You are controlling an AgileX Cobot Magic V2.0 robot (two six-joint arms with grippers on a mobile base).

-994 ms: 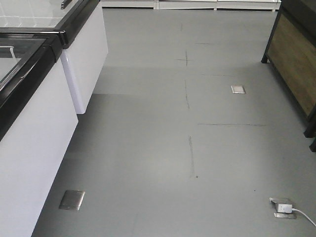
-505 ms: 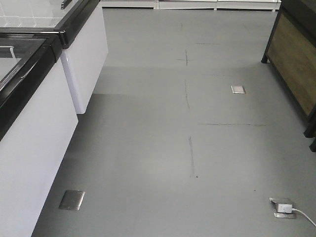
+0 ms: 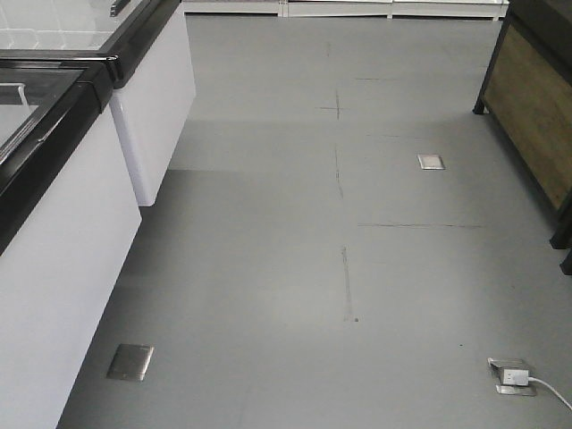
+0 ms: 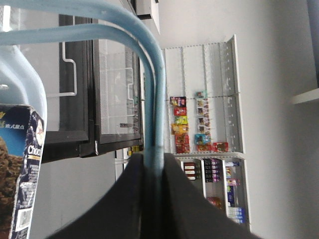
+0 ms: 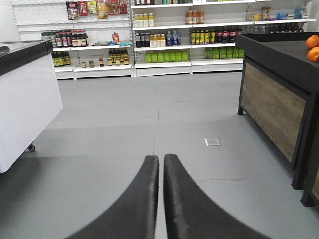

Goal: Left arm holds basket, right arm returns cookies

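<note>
Light blue plastic crosses part of my left wrist view: the basket [image 4: 31, 87] shows its rounded rim at the left, and its arched handle [image 4: 155, 99] runs straight into the left tool [image 4: 153, 160], whose two black jaws are clamped on it from either side. The cookies [image 4: 20, 169], a navy box with white lettering and a barcode, sit just beside that rim at the lower left edge; I cannot tell whether the box lies inside the basket. On my right wrist view the right tool [image 5: 161, 162] is narrow, its jaws almost together with only a thin slit between them and nothing held, pointing across the grey floor [image 5: 149, 109] toward stocked shelves [image 5: 164, 55]. A dark stand [image 5: 274, 99] with oranges [image 5: 313, 47] is to its right.
</note>
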